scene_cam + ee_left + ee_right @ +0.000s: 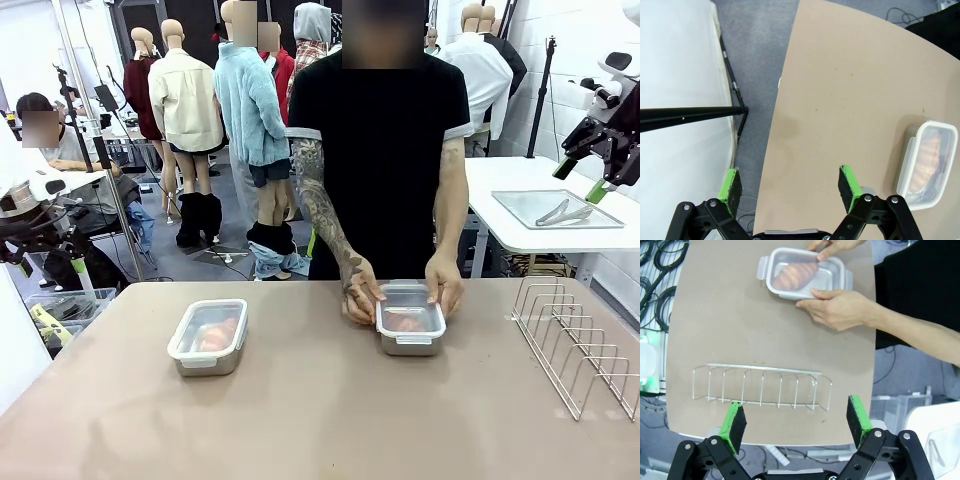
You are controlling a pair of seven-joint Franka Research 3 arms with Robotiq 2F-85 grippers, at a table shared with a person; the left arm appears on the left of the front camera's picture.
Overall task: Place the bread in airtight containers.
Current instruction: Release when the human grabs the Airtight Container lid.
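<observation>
Two steel airtight containers stand on the tan table, each with its clear lid on and a golden croissant inside. The left container (205, 366) holds bread (216, 335); it appears at the left wrist view's right edge as container (908, 165) with bread (927, 157). A person's hands (360, 295) rest on both sides of the right container (408, 347), pressing its lid over the bread (405, 322). In the right wrist view that container (831, 275), its bread (794, 274) and both hands (840, 307) lie far ahead. My left gripper (789, 184) hangs open over the table's edge. My right gripper (796, 417) (583, 178) is open, raised off to the right.
A wire rack (580, 345) (762, 387) stands on the table's right side. Behind it, a white side table carries a flat metal tray (520, 200) with tongs. Beside the table's left edge there is grey floor and a black pole (690, 115).
</observation>
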